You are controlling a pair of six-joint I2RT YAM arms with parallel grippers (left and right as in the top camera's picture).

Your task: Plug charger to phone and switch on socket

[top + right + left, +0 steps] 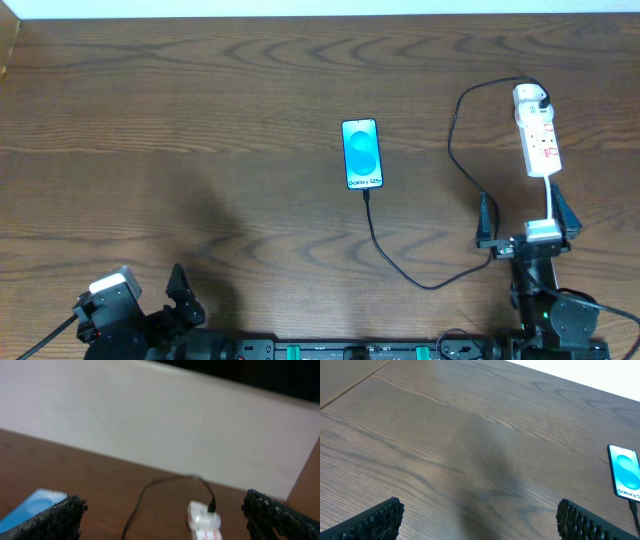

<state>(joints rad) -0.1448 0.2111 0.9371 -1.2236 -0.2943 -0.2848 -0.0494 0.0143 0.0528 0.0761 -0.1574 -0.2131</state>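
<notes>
The table (200, 120) is lying bare across most of its wood, and both arms are waiting at the near edge. The right gripper (524, 222) is hanging with its jaws spread wide and holding nothing, just short of the near end of the power strip (538, 135). The left gripper (480, 527) is likewise gaping empty over bare wood, well apart from everything.

The power strip is lying at the far right with its white cord (549, 195) running back toward the right arm. It is probably light, hard plastic that is going to skid under a sideways push, so any press on a switch is best made straight down. The switch itself is too small to pick out.

The phone (361, 153) is lying flat at the centre with its screen glowing blue. It looks slick and thin and sits flush to the wood, so it is best taken by its long edges, or simply steadied.

The cable (400, 268) is looping from the phone's near end round to the strip's far end, thin and limp. Its plug (535, 100) is sitting on the strip, and its connector (366, 196) is touching the phone. Whether the connector is seated I cannot tell. It should be pinched at the stiff tip, not along the floppy run.
</notes>
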